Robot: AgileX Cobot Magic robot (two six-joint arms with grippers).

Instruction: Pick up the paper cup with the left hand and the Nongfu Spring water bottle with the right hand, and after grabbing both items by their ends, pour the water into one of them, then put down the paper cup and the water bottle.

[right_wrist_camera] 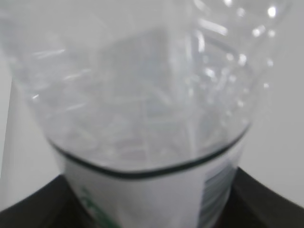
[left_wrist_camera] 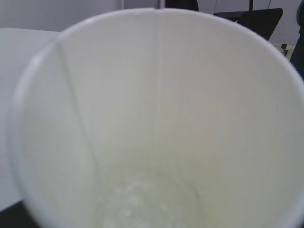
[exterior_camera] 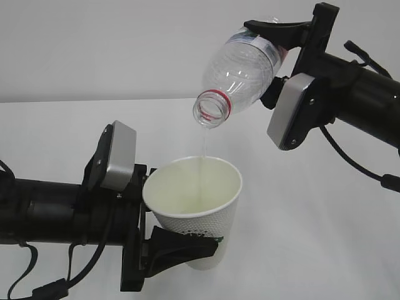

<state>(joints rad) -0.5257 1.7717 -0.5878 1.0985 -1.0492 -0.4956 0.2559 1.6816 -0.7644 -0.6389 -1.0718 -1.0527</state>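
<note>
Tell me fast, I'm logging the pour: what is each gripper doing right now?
Left gripper: closed on the paper cup, held upright.
Right gripper: closed on the water bottle, tilted mouth-down over the cup.

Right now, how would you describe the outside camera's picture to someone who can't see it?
A thin stream of water falls from a tilted, uncapped clear bottle, held by the right gripper, into a white paper cup clamped by the left gripper. Both are held above a white table.
</note>
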